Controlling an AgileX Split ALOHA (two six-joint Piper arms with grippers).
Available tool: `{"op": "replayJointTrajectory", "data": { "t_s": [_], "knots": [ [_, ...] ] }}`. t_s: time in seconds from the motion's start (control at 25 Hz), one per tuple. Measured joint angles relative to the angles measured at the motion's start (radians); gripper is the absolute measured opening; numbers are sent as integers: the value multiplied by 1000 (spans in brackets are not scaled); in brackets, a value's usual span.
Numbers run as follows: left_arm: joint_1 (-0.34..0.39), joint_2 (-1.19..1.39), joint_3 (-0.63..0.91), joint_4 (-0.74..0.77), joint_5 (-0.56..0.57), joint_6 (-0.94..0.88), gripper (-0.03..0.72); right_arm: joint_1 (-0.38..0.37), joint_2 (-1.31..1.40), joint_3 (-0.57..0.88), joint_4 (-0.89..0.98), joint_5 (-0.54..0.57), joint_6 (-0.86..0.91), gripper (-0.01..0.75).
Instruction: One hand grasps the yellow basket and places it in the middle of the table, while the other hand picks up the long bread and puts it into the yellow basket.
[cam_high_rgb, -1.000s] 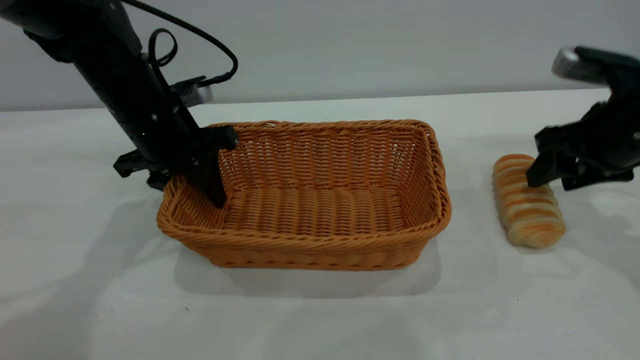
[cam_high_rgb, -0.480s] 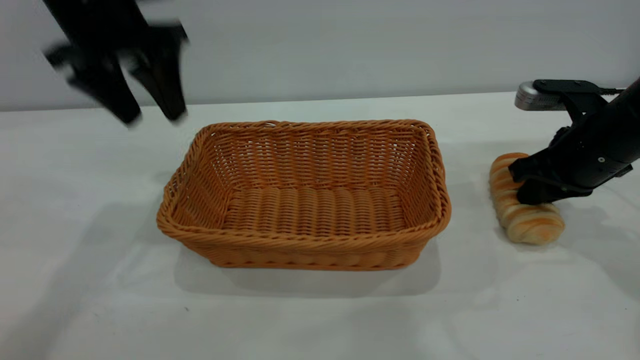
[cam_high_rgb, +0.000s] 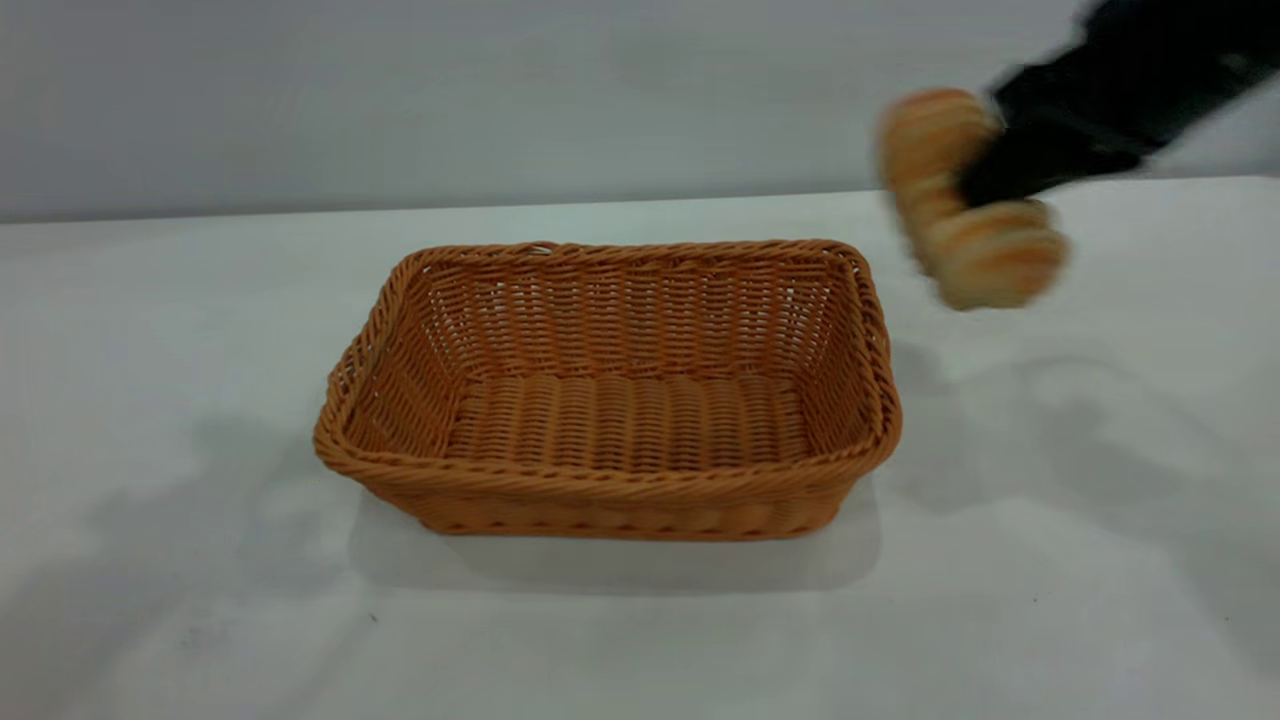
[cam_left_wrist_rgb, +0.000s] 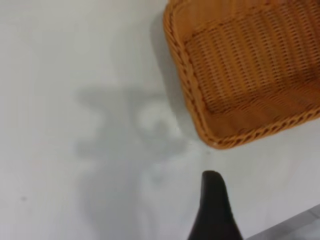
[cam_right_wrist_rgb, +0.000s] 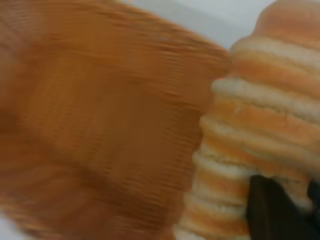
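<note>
- The yellow basket sat at the centre of the white tabletop, with nothing inside it.
- The right tool was clamped on the long bread, holding it in the air at about two o'clock from the basket.
- Only one finger of the left tool showed, above the tabletop beside a basket corner; the tool was open.

The long bread fills one side of the view — a dark finger is pressed against it — and the yellow basket is seen beyond.
</note>
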Motion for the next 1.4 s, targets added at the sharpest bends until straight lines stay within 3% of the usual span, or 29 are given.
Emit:
{"op": "replayJointTrajectory", "data": {
  "t_s": [0.24, 0.52, 0.6, 0.72, 0.88, 1.08, 1.2, 1.4],
  "knots": [
    [0, -152, 0, 65, 5, -21, 576, 255, 111, -57, 84, -182, -13, 132],
    [0, -264, 28, 77, 6, -23, 576, 302, 240, -131, 83, -167, -7, 423],
    [-1, -298, 49, 89, 6, -23, 576, 282, 203, -132, 26, -95, 26, 516],
    [-1, -367, 96, 101, 6, -26, 576, 223, 66, -132, -130, 75, 172, 573],
    [-1, -510, 234, 117, 6, -55, 576, 155, -185, -134, -421, 350, 468, 566],
    [-1, -730, 502, 121, 6, -63, 576, 150, -510, -81, -684, 656, 736, 558],
    [-1, -854, 667, 122, 6, -66, 576, 149, -680, 17, -752, 719, 807, 558],
    [-1, -1044, 898, 122, 5, -66, 575, 149, -983, 271, -800, 723, 838, 558]
  ]
}}
